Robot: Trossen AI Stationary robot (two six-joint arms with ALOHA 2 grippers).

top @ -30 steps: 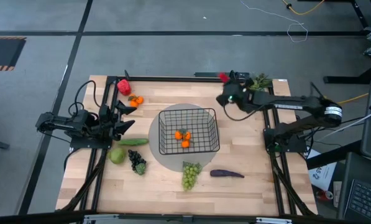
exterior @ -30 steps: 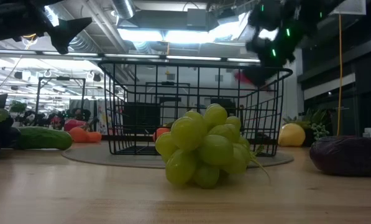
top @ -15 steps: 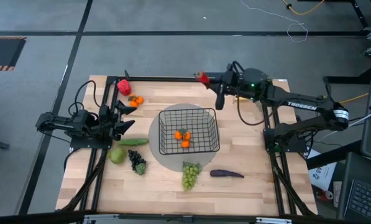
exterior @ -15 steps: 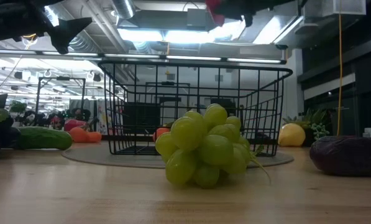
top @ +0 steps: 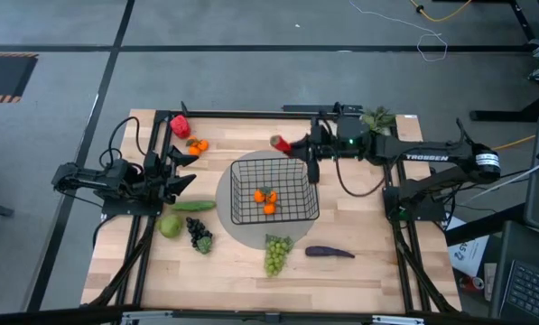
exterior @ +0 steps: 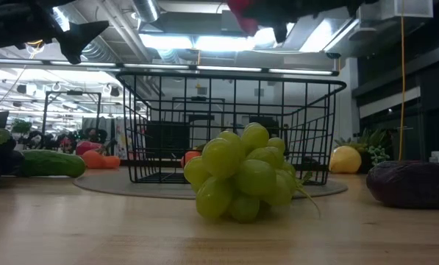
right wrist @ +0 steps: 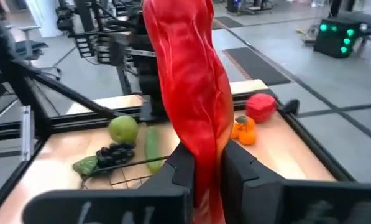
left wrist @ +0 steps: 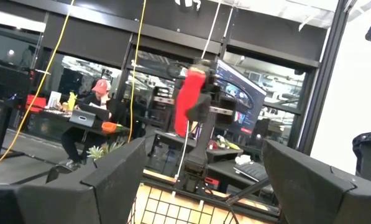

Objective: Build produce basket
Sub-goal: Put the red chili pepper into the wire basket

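Note:
My right gripper (top: 292,145) is shut on a red chili (top: 279,143) in the air, just beyond the far right corner of the black wire basket (top: 274,190). The basket stands on a round grey mat and holds small oranges (top: 266,200). In the low view the chili (exterior: 240,9) shows above the basket's rim (exterior: 234,72). My left gripper (top: 184,168) is open and empty at the table's left, above the cucumber (top: 194,206). My right gripper pinches the chili's near end (right wrist: 201,163) between its two fingers (right wrist: 178,167). The fingers come level from the table's right and lie along the chili. The chili sticks out past the fingertips toward the table's left, lifted clear of everything.
Red pepper (top: 180,126) and oranges (top: 197,144) lie far left. Green apple (top: 170,226) and purple grapes (top: 199,237) lie near left. Green grapes (top: 275,254) and eggplant (top: 329,253) lie before the basket. A yellow pear (exterior: 345,159) lies to the right.
My right gripper has carried the chili from the table's far right edge toward the left, then toward the near side and the basket's far rim, turning until its fingers point left. The chili stays lifted clear throughout.

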